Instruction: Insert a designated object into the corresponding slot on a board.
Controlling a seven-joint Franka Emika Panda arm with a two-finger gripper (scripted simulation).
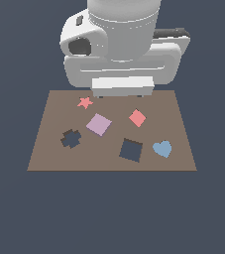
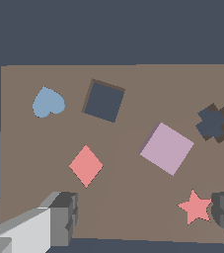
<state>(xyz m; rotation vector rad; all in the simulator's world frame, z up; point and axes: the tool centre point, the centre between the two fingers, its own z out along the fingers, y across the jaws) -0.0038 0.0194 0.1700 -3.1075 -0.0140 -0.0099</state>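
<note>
The pale lilac-pink square tile [image 1: 98, 124] [image 2: 167, 148] lies flat on the brown board [image 1: 44, 149] [image 2: 128, 207], near its middle. The dark square slot [image 1: 131, 150] [image 2: 103, 101] sits apart from the tile, toward the exterior view's right and nearer the board's front edge. My gripper [image 2: 145, 217] hangs high above the board's far edge. It is open, with nothing between its fingers [image 2: 64, 217]. In the exterior view the arm's white body [image 1: 121, 49] hides the fingertips.
A dark cross-shaped cutout [image 1: 71, 139] [image 2: 215, 123] lies at the exterior view's left. A coral star [image 1: 85, 102] [image 2: 196, 206], a red-coral diamond [image 1: 137, 117] [image 2: 86, 165] and a blue heart [image 1: 162, 148] [image 2: 48, 103] rest on the board.
</note>
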